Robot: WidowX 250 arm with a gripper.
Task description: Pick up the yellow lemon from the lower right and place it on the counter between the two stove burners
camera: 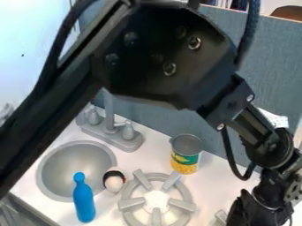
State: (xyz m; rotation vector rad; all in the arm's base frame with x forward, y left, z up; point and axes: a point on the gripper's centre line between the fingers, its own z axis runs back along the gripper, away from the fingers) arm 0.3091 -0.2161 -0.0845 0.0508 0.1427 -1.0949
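Observation:
The black gripper (261,204) hangs at the lower right, beside the stove burner (187,194) and close to a grey piece (220,217) at the bottom edge. Left of the gripper and farther back stands an open can (184,161) with a yellow and green label, upright behind the burner. A blue bottle-shaped object (84,202) stands at the sink's front right edge. Between it and the burner is a small white rounded object (114,182) with a dark and red top. Whether anything is between the gripper's tips is hidden.
The round grey sink (105,152) is at the left, with a grey faucet (110,115) and its handles behind it. A grey-blue panel (268,66) rises behind the counter. The arm's large links cross above the left and upper middle.

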